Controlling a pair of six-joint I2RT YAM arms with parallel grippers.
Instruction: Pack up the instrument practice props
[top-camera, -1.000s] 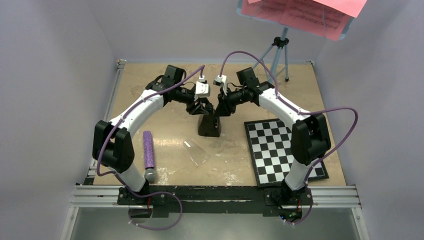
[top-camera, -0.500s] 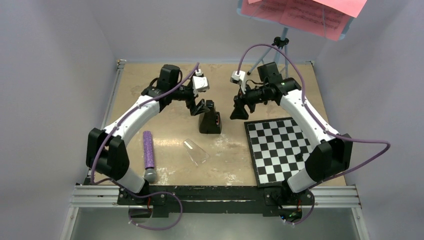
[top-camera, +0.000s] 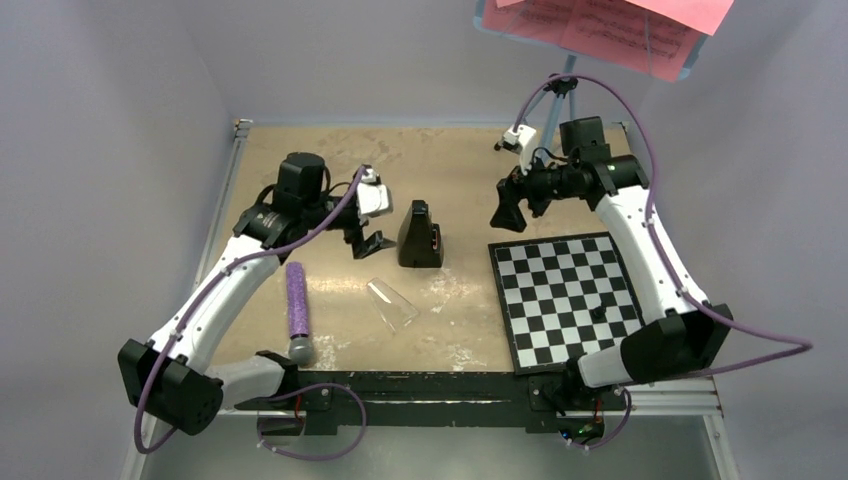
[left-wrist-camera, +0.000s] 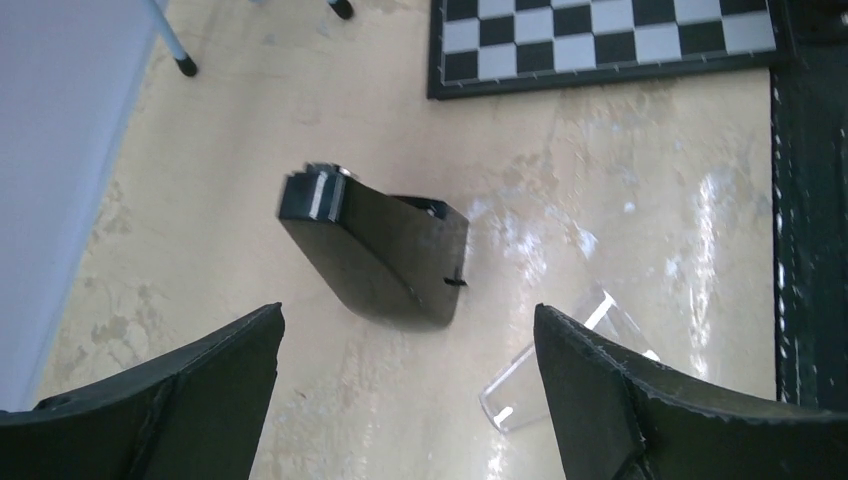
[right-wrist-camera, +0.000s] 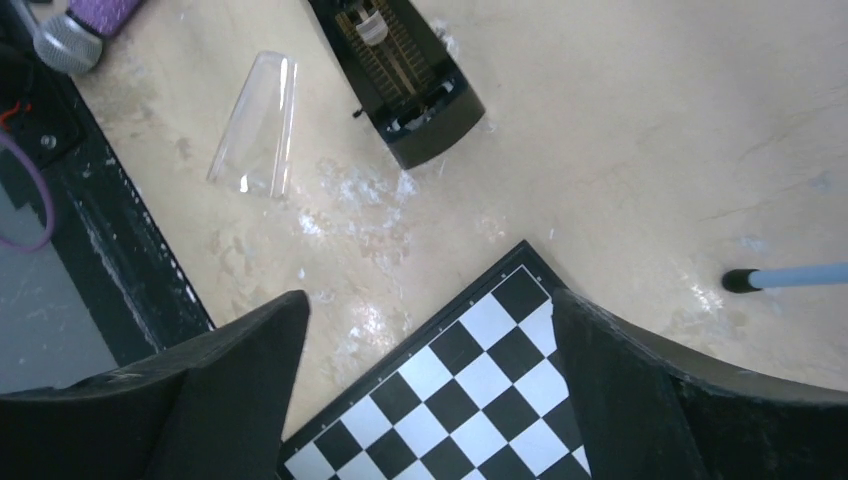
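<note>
metronome (top-camera: 420, 236) is standing upright just ahead of the left fingers (left-wrist-camera: 170, 400), spread and empty; right fingers (right-wrist-camera: 660, 400), also spread, are hovering farther off.

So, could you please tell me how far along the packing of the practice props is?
Nothing looks packed yet. The metronome stands upright, with its clear cover lying apart beside it. Nothing is in hand: both arms' jaws are open and empty. Still left, it seems: the metronome and cover, plus the stand with the pink pages on it.
</note>
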